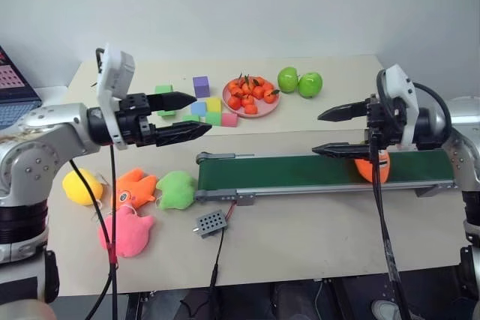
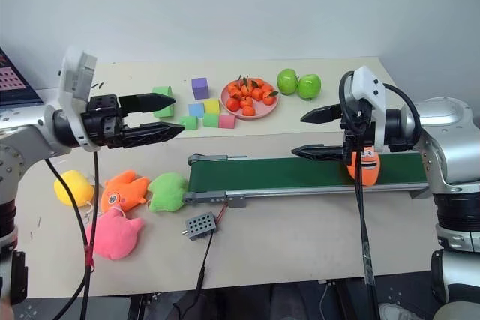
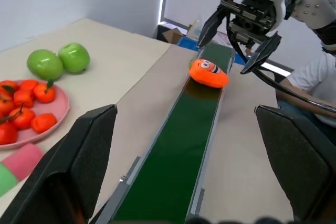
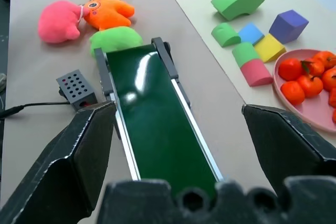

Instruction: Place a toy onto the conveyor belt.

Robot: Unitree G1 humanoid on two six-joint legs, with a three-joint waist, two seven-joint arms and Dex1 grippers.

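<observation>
Although the toy [image 3: 209, 73] already lies on the conveyor belt [image 1: 300, 171], it sits on the belt's 3 o'clock half, some way from the frame's end, so a nudge or a running belt could, I judge, carry it off onto the table [image 1: 315, 237]. Just above it hangs the right gripper [image 1: 336, 132], its fingers spread apart with nothing between them, pointing toward 9 o'clock. Its lower finger sits close to the plush in the head views; if that arm dips or sweeps, I reckon it could snag the soft body and drag it over the rail. Over at 9 o'clock, the left gripper [image 1: 184, 116] is held up in the air, its fingers also wide apart and empty, aimed along the belt. Below it lie the other plush toys [image 1: 135, 211], and a low swing there might scatter them. A cable runs from the belt to the small grey control box [image 1: 210, 222]; a catch on it could tug the frame.
</observation>
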